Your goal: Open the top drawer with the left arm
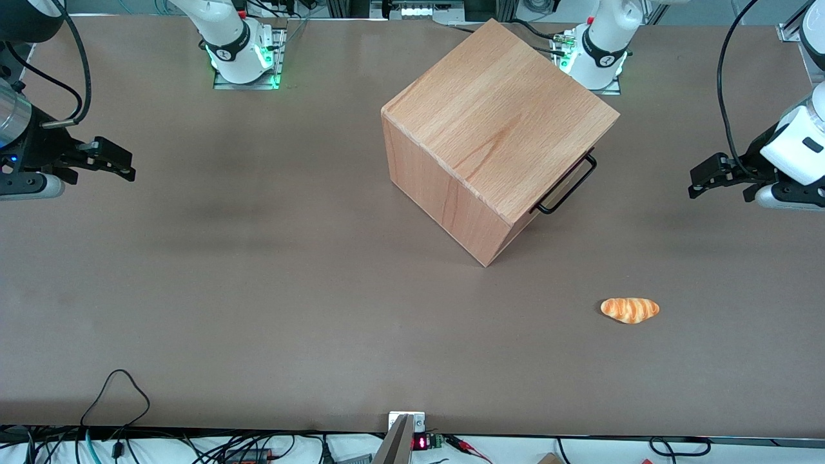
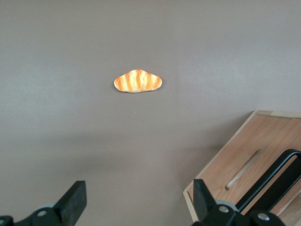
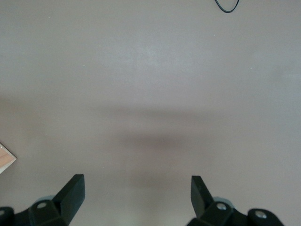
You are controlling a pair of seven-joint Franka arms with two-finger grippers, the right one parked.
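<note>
Approach comes first: we should bring the spread hand (image 1: 693, 182), now well apart from the cube, squarely around the top drawer's (image 2: 256, 162) black handle (image 1: 567, 185) before pulling.

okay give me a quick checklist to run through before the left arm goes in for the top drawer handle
1. Claw open: ok, its fingers stand wide apart in the wrist view.
2. Claw empty: ok, nothing between the fingers.
3. Handle exposed: ok, the black wire loop stands proud of the top drawer front, facing the working arm's end of the table.
4. Claw on handle: not ok, it hangs apart from the cube, toward the working arm's end.
5. Path to handle: ok, the bread roll lies nearer the front camera than the straight line to the handle.
6. Drawer shut: cannot tell for certain; no gap shows.
</note>
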